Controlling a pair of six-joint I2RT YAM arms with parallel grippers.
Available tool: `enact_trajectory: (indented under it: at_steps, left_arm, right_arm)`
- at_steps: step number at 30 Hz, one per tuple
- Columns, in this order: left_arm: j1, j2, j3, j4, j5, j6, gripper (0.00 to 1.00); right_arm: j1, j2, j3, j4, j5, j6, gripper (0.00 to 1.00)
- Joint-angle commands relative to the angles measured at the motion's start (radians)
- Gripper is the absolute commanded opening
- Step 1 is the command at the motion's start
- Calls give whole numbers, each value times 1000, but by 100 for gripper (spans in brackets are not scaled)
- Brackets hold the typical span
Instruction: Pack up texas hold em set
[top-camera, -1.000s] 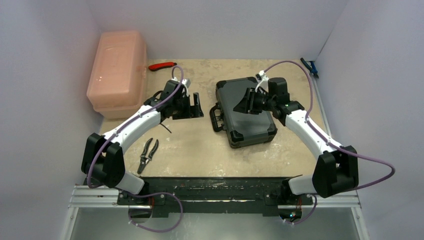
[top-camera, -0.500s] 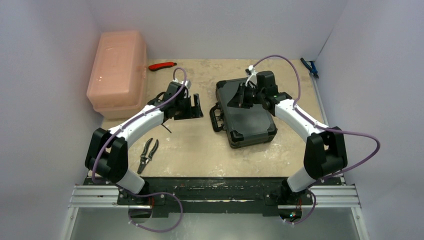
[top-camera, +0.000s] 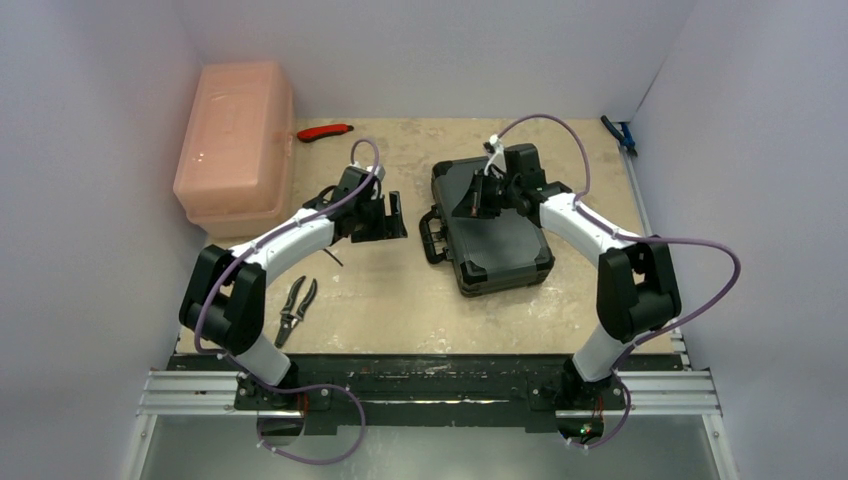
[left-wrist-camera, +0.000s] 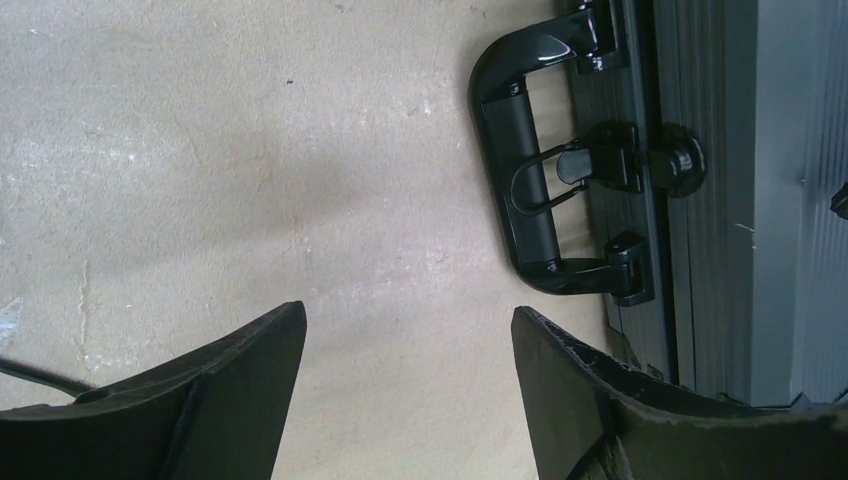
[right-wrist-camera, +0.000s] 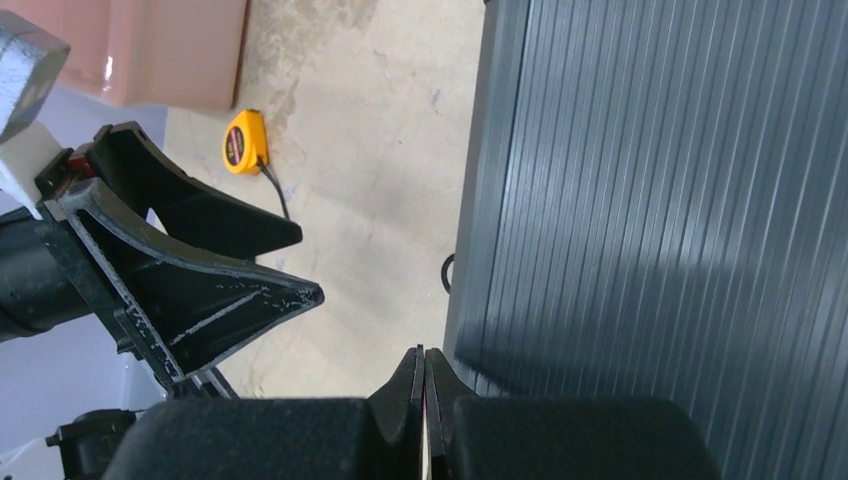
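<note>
Briefcase (top-camera: 490, 225) lies closed, its handle (left-wrist-camera: 525, 165) just ahead-right of our left gripper (left-wrist-camera: 408, 318), whose fingers (left-wrist-camera: 250, 380) stand spread and empty. Our right gripper (right-wrist-camera: 422, 365), pressed together on nothing, is poised over the ribbed lid (right-wrist-camera: 650, 200) beside the handle-side edge. Whether the latch (left-wrist-camera: 640, 160) is fastened we cannot tell. We should press the lid squarely before the left fingers work that latch, avoiding the handle.

The left arm (top-camera: 285, 238) and right arm (top-camera: 580, 222) share white moulded link shells between chunky black joint housings, standing on black bases fixed to an aluminium rail (top-camera: 190, 392). A thin purple cable (top-camera: 540, 117) trails along each. The left gripper (left-wrist-camera: 405, 320) and right gripper (right-wrist-camera: 422, 358) have matte black wedge-shaped fingers (left-wrist-camera: 590, 390) with scuffed, pale edges.
</note>
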Motion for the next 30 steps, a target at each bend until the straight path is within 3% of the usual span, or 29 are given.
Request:
enact_trajectory:
  at_steps: [1,14,30]
  left_arm:
    - [6,26,15,38,0,-18,74]
    - [6,76,29,40,2,-36,69]
    - [6,100,26,51,6,-49,64]
  right_arm:
    - [7,15,-32,43,0,-33,0]
    - [6,45,-166,42,72,-94,0]
    - [-18,77,-53,38,120,-60,0]
